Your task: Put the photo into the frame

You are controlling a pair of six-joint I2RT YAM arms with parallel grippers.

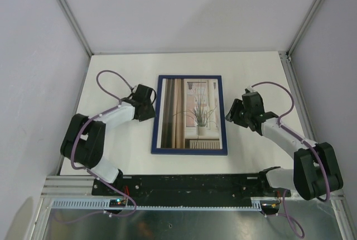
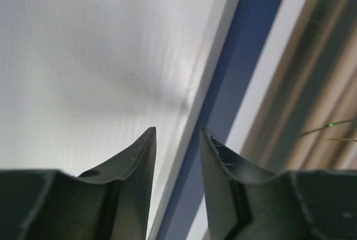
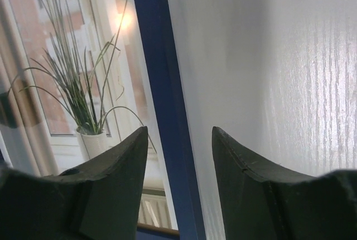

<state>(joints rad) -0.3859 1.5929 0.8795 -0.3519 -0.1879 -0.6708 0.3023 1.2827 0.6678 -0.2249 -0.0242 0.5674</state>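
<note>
At the middle of the white table [image 1: 122, 67] the navy frame [image 1: 189, 151] lies flat, front side up, with the photo [image 1: 189, 114] showing through it: the potted plant at the window, brown curtains on the left. The print looks square inside the blue border, with a narrow pale margin along the left and right sides and no corner sticking out.

To the frame's left, the left gripper [image 1: 150, 106] sits just beside the long edge. Its wrist view shows the two dark fingers parted with only table and the frame's edge beyond them; nothing is between them. On the other side the right gripper [image 1: 231, 114] points at the opposite long edge. Its fingers stand somewhat wider apart and are also empty, the blue strip running up past the gap between the tips. I can't tell whether either set of tips touches the frame or only hovers close to it.

To my eye the job is all but finished: the picture is in place and neither arm is carrying anything. What is under the frame, and whether anything is fastened at the back, can't be seen from here. All that seems left is a last nudge to square things up, if needed, and backing the arms away.
</note>
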